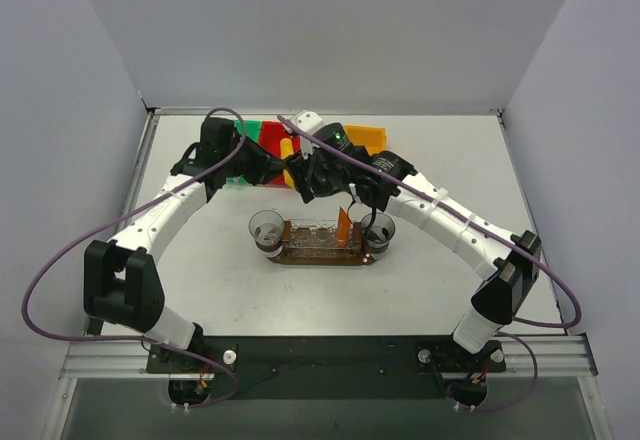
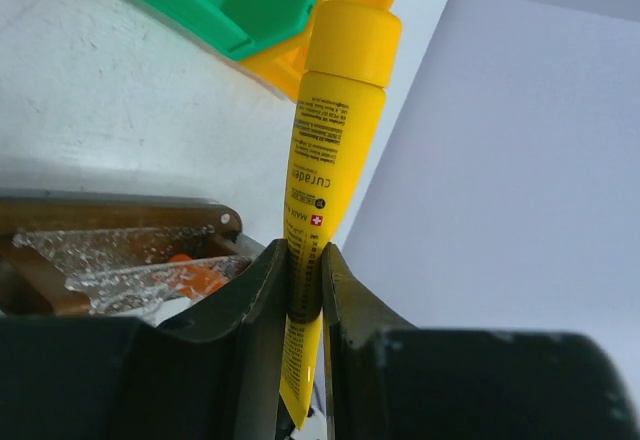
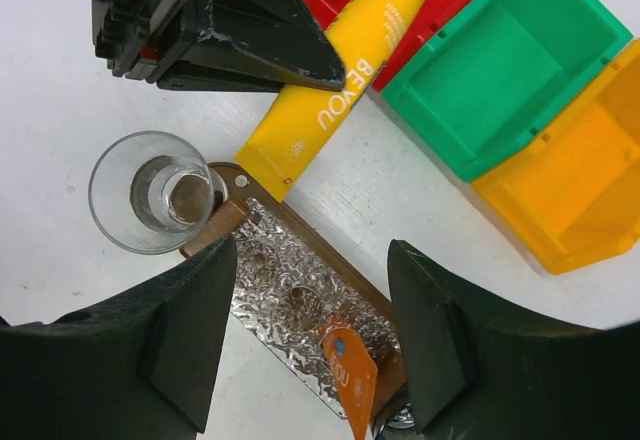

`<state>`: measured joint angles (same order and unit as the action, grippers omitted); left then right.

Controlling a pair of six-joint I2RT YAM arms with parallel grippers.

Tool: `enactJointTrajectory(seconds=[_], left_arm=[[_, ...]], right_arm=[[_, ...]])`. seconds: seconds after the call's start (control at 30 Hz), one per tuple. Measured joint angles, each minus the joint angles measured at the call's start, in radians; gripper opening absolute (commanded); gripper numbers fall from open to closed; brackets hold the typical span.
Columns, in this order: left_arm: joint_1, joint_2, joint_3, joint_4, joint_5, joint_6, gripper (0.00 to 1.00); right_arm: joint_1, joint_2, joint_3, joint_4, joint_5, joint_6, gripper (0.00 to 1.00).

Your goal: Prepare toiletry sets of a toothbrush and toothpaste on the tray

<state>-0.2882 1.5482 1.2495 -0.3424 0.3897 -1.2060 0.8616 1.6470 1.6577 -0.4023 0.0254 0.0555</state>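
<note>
My left gripper [image 2: 305,260] is shut on the yellow toothpaste [image 2: 335,130], which it holds in the air, cap away from it. In the top view this gripper [image 1: 283,172] hangs just behind the tray [image 1: 320,258]. The right wrist view shows the yellow toothpaste [image 3: 340,90] slanting over the tray's left end. The orange toothpaste [image 1: 344,226] stands upright at the tray's right end, and also shows in the right wrist view [image 3: 352,380]. My right gripper [image 3: 312,260] is open and empty above the foil-lined tray [image 3: 341,266]. No toothbrush is in view.
A clear glass stands at each end of the tray, one left [image 1: 266,228] and one right [image 1: 379,232]. Green [image 1: 247,130], red [image 1: 270,138] and orange [image 1: 365,138] bins line the back, behind both grippers. The two wrists are close together over the tray.
</note>
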Motion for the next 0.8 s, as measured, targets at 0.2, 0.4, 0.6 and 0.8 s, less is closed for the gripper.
enactJointTrajectory(seconds=[0.2, 0.4, 0.6, 0.8], left_arm=[[0.000, -0.073, -0.036, 0.010, 0.013, -0.120, 0.00], [-0.005, -0.123, -0.097, 0.019, 0.029, -0.195, 0.00], [-0.023, -0.126, -0.125, 0.019, 0.034, -0.227, 0.00], [-0.031, -0.133, -0.129, 0.019, 0.037, -0.238, 0.00]], right_arm=[[0.066, 0.040, 0.028, -0.007, -0.004, -0.048, 0.56], [0.137, 0.093, 0.066, -0.010, 0.059, -0.126, 0.53], [0.195, 0.147, 0.085, -0.018, 0.201, -0.193, 0.52], [0.209, 0.169, 0.095, -0.019, 0.293, -0.212, 0.45]])
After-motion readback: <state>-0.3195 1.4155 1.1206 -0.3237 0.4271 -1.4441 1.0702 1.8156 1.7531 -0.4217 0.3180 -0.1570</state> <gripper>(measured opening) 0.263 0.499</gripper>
